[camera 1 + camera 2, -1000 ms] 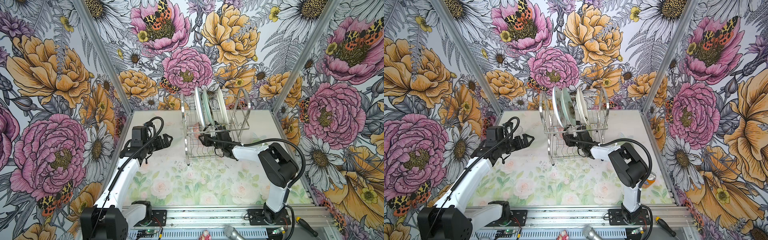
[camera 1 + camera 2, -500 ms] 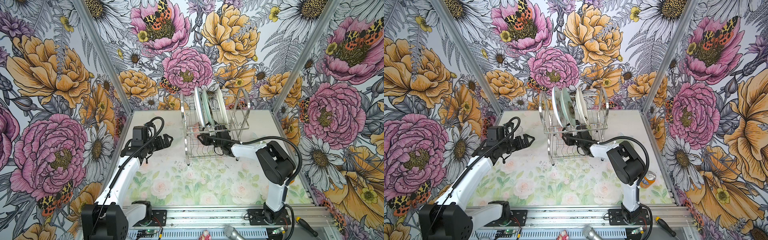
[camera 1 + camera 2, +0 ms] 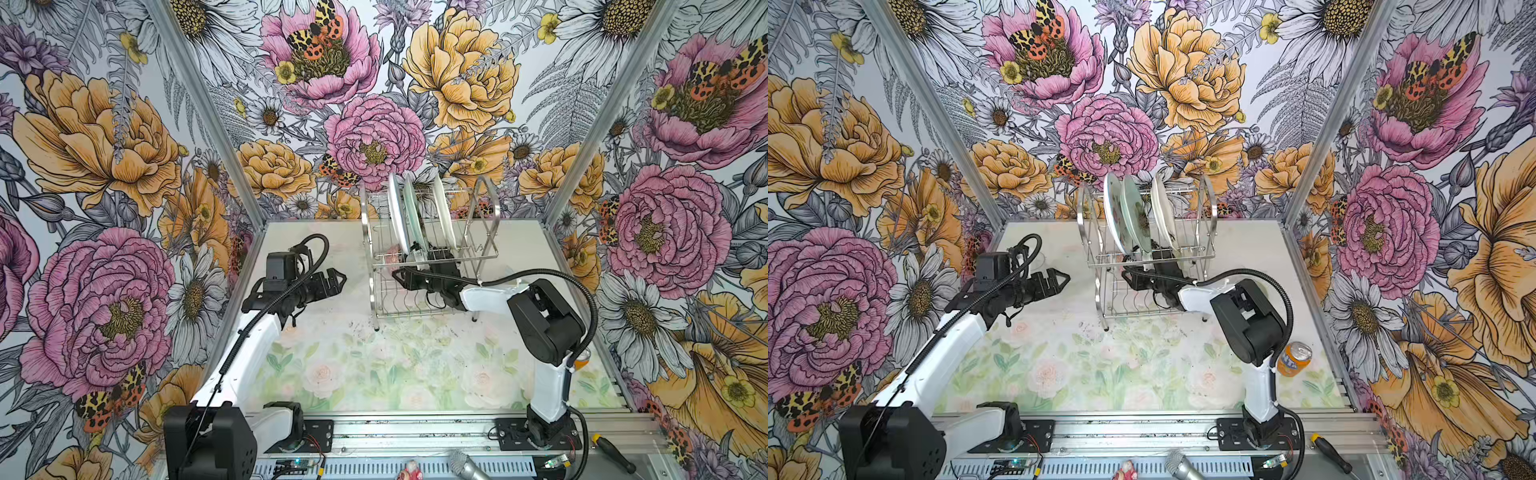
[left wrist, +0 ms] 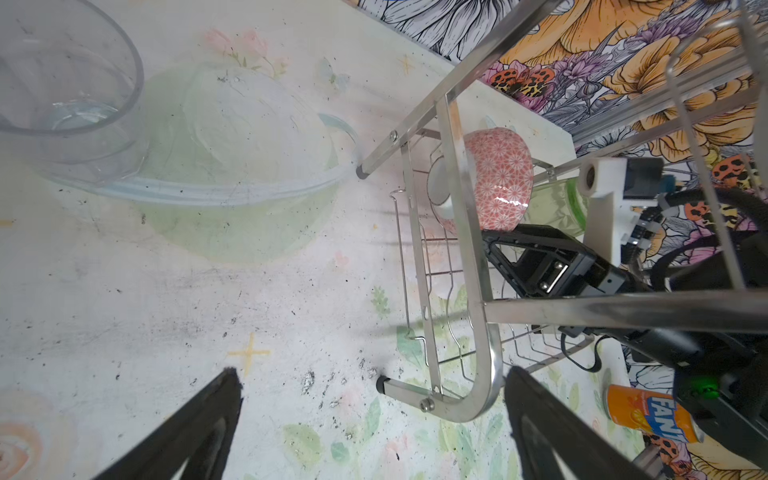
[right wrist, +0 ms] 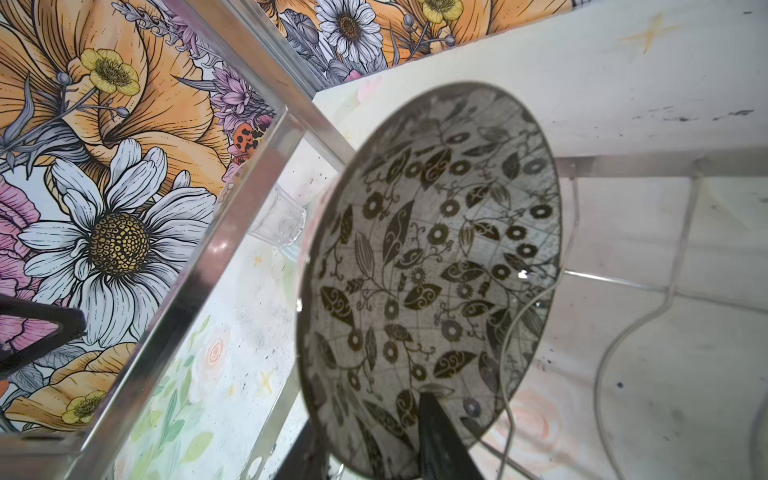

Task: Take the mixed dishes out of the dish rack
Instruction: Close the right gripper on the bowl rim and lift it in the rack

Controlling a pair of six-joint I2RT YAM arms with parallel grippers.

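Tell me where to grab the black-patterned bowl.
Pinch the rim of the bowl, one finger inside, one behind the wall, coming from its open side. It stands on edge on the lower shelf of the rack, so that thin rim looks the easiest hold.

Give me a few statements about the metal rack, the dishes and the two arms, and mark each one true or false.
1. Three plates stand on edge in the upper tier of the dish rack. True.
2. The left jaws grip a plate. False: they stand wide open and empty, beside the rack.
3. The drink can sits inside the rack. False: the orange can stands on the table by the right arm.
4. A pink patterned bowl sits in the rack's lower tier. True.
5. The right jaws reach into the lower tier, at the black-white patterned bowl. True.
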